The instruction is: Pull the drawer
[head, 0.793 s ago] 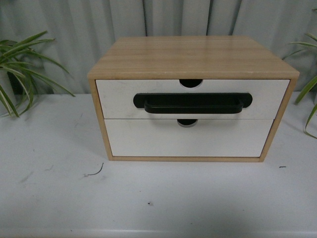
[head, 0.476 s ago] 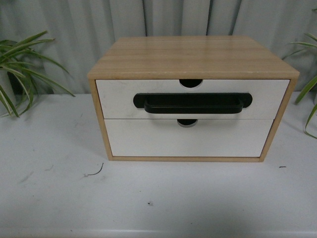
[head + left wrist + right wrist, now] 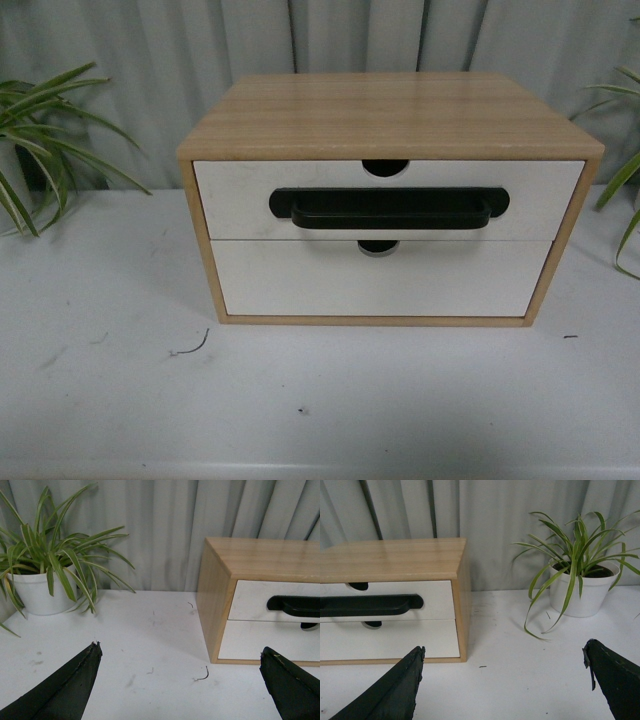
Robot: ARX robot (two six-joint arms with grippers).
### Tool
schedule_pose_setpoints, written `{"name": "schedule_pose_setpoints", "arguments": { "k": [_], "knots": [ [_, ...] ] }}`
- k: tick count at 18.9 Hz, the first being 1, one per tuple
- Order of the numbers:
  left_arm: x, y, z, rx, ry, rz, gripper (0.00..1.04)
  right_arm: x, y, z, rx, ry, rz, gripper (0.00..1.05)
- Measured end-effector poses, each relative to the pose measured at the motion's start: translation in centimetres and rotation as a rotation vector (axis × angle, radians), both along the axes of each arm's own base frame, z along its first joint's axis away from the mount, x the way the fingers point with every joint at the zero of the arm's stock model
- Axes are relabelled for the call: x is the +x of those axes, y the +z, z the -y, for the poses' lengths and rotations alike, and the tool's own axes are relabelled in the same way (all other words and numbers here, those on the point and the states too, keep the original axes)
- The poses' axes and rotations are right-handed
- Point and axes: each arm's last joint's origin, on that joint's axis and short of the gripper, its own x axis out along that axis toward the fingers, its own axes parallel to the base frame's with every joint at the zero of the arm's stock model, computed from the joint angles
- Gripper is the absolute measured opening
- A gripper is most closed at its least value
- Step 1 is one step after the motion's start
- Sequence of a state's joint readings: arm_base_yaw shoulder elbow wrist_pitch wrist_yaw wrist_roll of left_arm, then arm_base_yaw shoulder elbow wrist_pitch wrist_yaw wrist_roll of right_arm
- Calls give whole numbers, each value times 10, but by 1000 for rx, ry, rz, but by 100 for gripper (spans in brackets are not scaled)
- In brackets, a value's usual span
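Observation:
A light wood cabinet [image 3: 390,112] stands on the white table [image 3: 120,390]. Its upper drawer [image 3: 235,200] has a white front, a long black bar handle [image 3: 388,208] and a half-round notch [image 3: 385,168] in its top edge; it sits flush with the cabinet. Neither arm shows in the front view. My left gripper [image 3: 180,680] is open over the table, well short of the cabinet's left front corner, with the drawer [image 3: 250,600] ahead. My right gripper [image 3: 502,682] is open near the cabinet's right side, the handle [image 3: 370,605] still far off.
Below sits a plain white drawer front [image 3: 380,280] without a handle. A potted plant in a white pot [image 3: 37,592] stands left of the cabinet, another [image 3: 582,595] to its right. Grey curtain hangs behind. Small dark debris [image 3: 190,348] lies on the table.

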State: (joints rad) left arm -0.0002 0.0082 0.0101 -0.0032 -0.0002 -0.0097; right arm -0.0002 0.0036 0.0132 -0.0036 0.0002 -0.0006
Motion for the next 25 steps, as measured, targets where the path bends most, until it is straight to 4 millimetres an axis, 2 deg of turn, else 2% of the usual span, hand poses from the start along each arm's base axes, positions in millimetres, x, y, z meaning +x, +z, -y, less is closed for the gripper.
{"name": "schedule_pose_setpoints", "arguments": {
  "k": [2,3,4,6,8,11,12,14,18,22,25],
  "knots": [
    [0,-1,0,-4,7,-12,98,5,-2,3,59,11,-122,98],
    [1,0,3,-65,129,-198,98,13,4,7,71,-9,-122,98],
    [9,8,3,-120,238,-251,98,21,12,7,68,7,-88,98],
    [27,26,-7,-206,340,-169,98,49,35,4,33,44,-8,98],
    [62,44,-14,-230,296,-137,98,88,51,-2,-13,74,40,98],
    [133,66,-12,-217,193,-149,98,159,71,-16,-86,127,52,98],
    [157,71,-6,-188,134,-170,98,181,76,-23,-127,176,47,98],
    [191,84,26,-41,-103,-230,98,203,86,-40,-277,347,65,98],
    [192,113,73,294,-530,-262,98,211,102,-49,-593,649,95,98],
    [193,112,102,606,-779,-371,98,218,101,-50,-848,830,73,98],
    [199,107,114,743,-866,-443,98,227,95,-48,-1033,913,18,98]
  ]
}}
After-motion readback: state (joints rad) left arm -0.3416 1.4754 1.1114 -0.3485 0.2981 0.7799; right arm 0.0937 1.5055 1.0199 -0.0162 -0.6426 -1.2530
